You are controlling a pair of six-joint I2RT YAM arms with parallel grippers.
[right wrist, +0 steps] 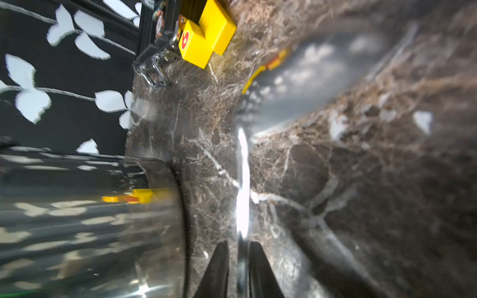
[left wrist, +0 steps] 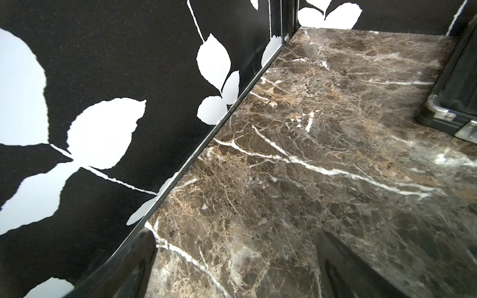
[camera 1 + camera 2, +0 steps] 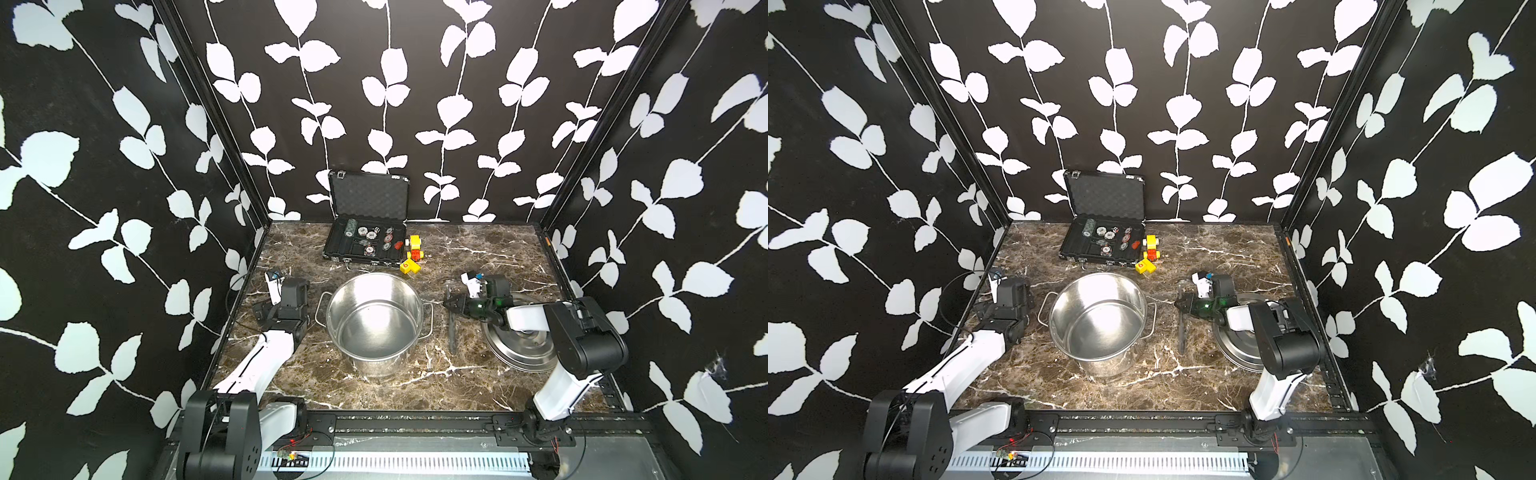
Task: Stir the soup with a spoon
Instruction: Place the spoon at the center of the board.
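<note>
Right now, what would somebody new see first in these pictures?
Probably the big shiny steel pot, empty, in the middle of the marble table. Next, the black walls with big white leaves all around, then the bright yellow toy blocks behind the pot, beside an open black case.

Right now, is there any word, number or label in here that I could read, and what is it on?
"6": a red numeral on the yellow block beside the case.
Chips in the case: printed markings, too small to read.
No other word, brand or sign can be read.
</note>
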